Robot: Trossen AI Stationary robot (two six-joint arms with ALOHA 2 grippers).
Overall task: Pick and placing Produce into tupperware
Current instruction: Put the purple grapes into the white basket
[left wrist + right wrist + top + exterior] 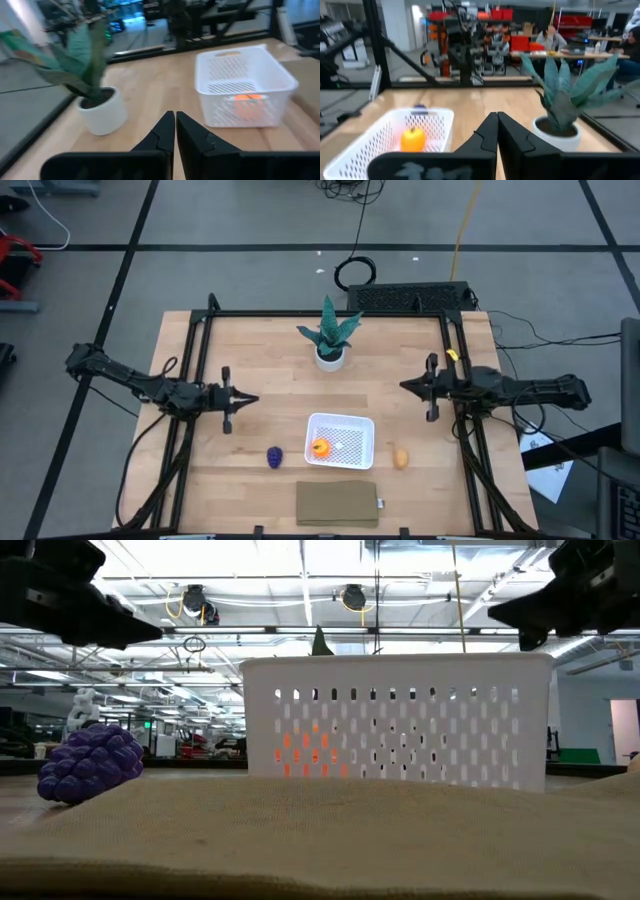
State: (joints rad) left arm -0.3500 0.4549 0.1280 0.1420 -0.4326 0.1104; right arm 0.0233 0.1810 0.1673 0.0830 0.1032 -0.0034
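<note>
The white tupperware [340, 440] sits near the table's near middle, with the round orange piece [320, 447] inside it, seen through the mesh wall [247, 102] and over the rim [413, 139]. The dark purple bumpy piece [275, 457] lies on the table left of the tupperware [395, 720], also in the low view [90, 762]. The tan-yellow oval piece [401, 458] lies right of it. My left gripper [252, 399] hovers shut at the table's left, tips together [175, 117]. My right gripper [405, 386] hovers shut at the right, tips together [497, 117].
A teal potted plant [330, 338] stands at the far middle of the table. A flat brown slab [338, 504] lies at the near edge, in front of the tupperware. Bare wood lies between the grippers and the tupperware. People sit at desks in the room beyond [551, 37].
</note>
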